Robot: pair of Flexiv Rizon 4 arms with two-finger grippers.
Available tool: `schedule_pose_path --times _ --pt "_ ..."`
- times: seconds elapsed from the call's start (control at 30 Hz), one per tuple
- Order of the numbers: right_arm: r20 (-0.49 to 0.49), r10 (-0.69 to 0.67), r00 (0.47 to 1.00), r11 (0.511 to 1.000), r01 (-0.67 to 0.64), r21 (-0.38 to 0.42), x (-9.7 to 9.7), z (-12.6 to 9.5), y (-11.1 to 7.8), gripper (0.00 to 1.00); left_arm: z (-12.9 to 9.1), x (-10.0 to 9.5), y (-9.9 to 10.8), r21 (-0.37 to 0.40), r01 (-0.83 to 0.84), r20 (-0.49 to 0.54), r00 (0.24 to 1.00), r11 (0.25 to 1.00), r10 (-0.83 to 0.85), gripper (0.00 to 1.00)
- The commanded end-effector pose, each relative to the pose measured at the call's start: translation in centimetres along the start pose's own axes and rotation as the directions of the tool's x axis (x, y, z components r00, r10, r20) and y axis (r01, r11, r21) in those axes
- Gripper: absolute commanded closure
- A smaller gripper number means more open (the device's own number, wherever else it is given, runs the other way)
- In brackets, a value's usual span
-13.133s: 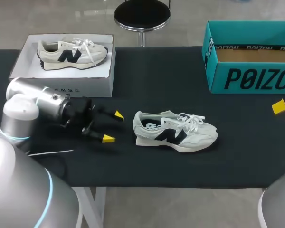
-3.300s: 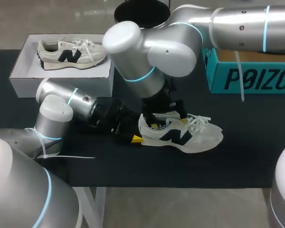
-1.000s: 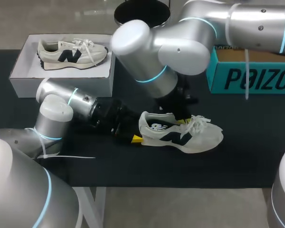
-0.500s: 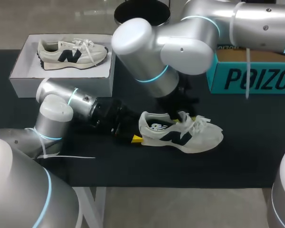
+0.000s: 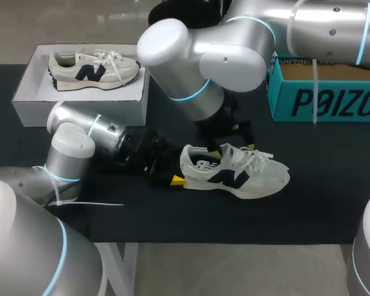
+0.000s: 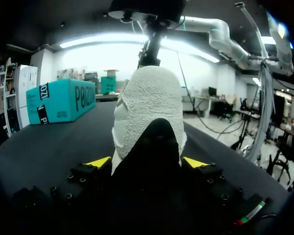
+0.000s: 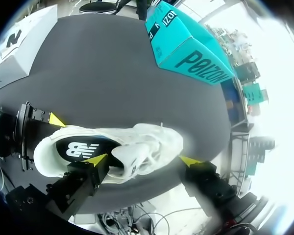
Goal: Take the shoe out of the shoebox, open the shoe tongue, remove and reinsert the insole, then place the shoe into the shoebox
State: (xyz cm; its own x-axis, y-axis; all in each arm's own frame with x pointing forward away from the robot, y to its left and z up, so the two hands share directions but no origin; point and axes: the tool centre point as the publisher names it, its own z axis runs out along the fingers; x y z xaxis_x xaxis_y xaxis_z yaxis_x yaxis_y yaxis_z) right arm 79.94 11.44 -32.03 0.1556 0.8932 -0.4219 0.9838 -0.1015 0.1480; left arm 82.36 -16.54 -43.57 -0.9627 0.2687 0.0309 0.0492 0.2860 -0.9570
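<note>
Head view: the shoe (image 5: 246, 179) lies on its sole at mid-table, toe to the right, exactly where it was three seconds back. It is well short of the teal shoebox (image 5: 324, 102) at the far right. The left gripper (image 5: 180, 171) hasn't budged from the heel. The right gripper (image 5: 233, 148) has slid back left from over the laces (image 5: 259, 157) to hang above the throat. The tongue (image 5: 228, 152) now stands up where a second ago it looked flatter. I'd call the tongue step about done, with the insole pull up next.

Left wrist view: here's the heel (image 6: 149, 103), pale and nubbly with a dark patch low down. It sits square between the yellow fingers (image 6: 99, 162), one pressed to each side. That's a firm clamp on the shoe, bracing it for the other arm.

Right wrist view: looking straight down, the right gripper's fingers are spread wide, one at the shoe's opening behind the tongue, the other towards the toe, pinching nothing. The tongue curls up between them. The collar gapes, and the dark insole (image 7: 81, 147) with its white logo shows, seated flat inside. The upper is off-white and the laces are loose.
</note>
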Motion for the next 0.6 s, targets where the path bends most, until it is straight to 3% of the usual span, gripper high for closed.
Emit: schedule_pose_path --times 0.03,0.33,0.37,0.4,0.43,0.47,0.6 --pt "0.006 -0.006 1.000 1.000 0.006 0.007 0.89 0.39 0.51 0.11 0.30 -0.04 0.14 -0.002 0.000 0.002 1.000 1.000 0.000 1.00" --pt "0.004 -0.010 1.000 1.000 0.010 0.008 1.19 0.63 1.08 0.14 0.30 -0.04 0.14 -0.002 0.000 0.002 1.000 1.000 0.000 1.00" --pt "0.004 -0.011 1.000 1.000 0.011 0.008 1.20 0.63 1.12 0.21 0.30 -0.04 0.14 -0.002 0.000 0.002 1.000 1.000 0.000 1.00" --pt "0.004 -0.013 1.000 1.000 0.013 0.009 1.21 0.63 1.15 0.55 0.30 -0.04 0.14 -0.002 0.000 0.002 1.000 1.000 0.000 1.00" --pt "0.005 -0.015 1.000 1.000 0.015 0.010 1.21 0.63 1.17 0.81 0.30 -0.04 0.14 -0.002 0.000 0.002 1.000 1.000 0.000 1.00" --pt "0.005 -0.016 1.000 1.000 0.016 0.011 1.20 0.62 1.17 0.99 0.30 -0.04 0.14 -0.002 0.000 0.002 1.000 1.000 0.000 1.00" --pt "0.006 -0.016 1.000 1.000 0.016 0.015 0.86 0.59 1.02 1.00 0.30 -0.04 0.14 -0.002 0.000 0.002 1.000 1.000 0.000 1.00"
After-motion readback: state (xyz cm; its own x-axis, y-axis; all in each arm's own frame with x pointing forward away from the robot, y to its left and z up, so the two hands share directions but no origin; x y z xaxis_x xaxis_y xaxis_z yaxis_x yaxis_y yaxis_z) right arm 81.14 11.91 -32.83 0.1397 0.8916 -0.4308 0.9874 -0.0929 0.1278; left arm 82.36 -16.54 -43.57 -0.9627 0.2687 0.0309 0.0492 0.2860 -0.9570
